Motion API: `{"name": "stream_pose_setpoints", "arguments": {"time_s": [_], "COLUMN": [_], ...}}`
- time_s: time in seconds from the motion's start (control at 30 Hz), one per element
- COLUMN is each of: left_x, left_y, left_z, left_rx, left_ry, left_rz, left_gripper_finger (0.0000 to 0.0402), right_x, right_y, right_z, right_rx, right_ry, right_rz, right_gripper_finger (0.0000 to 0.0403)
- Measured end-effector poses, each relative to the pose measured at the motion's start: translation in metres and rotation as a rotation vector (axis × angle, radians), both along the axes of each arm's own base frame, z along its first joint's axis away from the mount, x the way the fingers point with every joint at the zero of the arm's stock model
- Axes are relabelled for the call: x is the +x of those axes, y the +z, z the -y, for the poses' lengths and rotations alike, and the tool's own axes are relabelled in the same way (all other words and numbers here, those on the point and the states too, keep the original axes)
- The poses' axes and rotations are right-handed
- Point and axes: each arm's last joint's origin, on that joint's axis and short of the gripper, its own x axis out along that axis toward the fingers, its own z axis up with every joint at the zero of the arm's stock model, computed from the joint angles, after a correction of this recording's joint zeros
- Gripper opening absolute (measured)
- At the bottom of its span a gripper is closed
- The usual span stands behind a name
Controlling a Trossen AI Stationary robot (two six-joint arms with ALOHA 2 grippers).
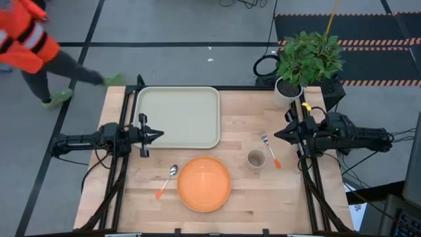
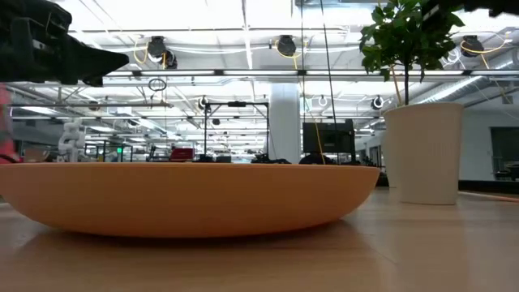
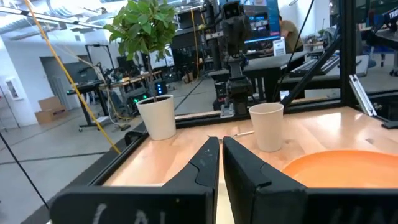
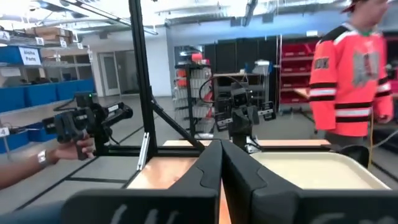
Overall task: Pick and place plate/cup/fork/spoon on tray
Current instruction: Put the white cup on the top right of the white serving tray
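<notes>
High view: tray (image 1: 177, 117) empty. Left gripper (image 1: 158, 135) and right gripper (image 1: 279, 135) both pressed together, holding nothing. Fork (image 1: 270, 149) and cup (image 1: 256, 158) at right gripper's seven o'clock, nearest; fork's long axis eleven-to-five.

Worktop (image 1: 131, 204) centre open between left hand (image 1: 156, 135) and right hand (image 1: 279, 133), both closed, at opposite edges. Tray (image 1: 177, 117) bare, clear path from above. Plate (image 1: 204, 183) open all around; spoon (image 1: 166, 180) just beside its left rim. Cup (image 1: 256, 158) and fork (image 1: 270, 149) close together, tight gap. Potted plant (image 1: 308, 58) crowds the far right corner.
</notes>
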Motion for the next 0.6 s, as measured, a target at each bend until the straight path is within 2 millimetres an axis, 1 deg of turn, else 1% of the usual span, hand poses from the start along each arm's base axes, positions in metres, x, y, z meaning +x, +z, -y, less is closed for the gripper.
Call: {"name": "stream_pose_setpoints", "arguments": {"time_s": [0.1,0.27,0.4,0.6], "left_x": [0.000,0.000,0.000,0.000], "left_y": [0.000,0.000,0.000,0.000], "left_z": [0.000,0.000,0.000,0.000], "left_rx": [-0.018,-0.082,-0.078,-0.074], "left_ry": [-0.003,-0.012,-0.012,-0.011], "left_rz": [0.001,0.007,0.007,0.008], "left_gripper_finger": [0.0026,0.0026,0.0026,0.0026], "right_x": [0.007,0.022,0.033,0.048], "right_y": [0.016,0.037,0.047,0.053], "right_z": [0.000,0.000,-0.001,-0.005], "right_rx": [0.031,0.084,0.130,0.178], "right_ry": [0.002,0.008,0.022,0.039], "right_rz": [-0.085,-0.254,-0.399,-0.610], "right_gripper_finger": [0.0000,0.0000,0.0000,0.0000]}}
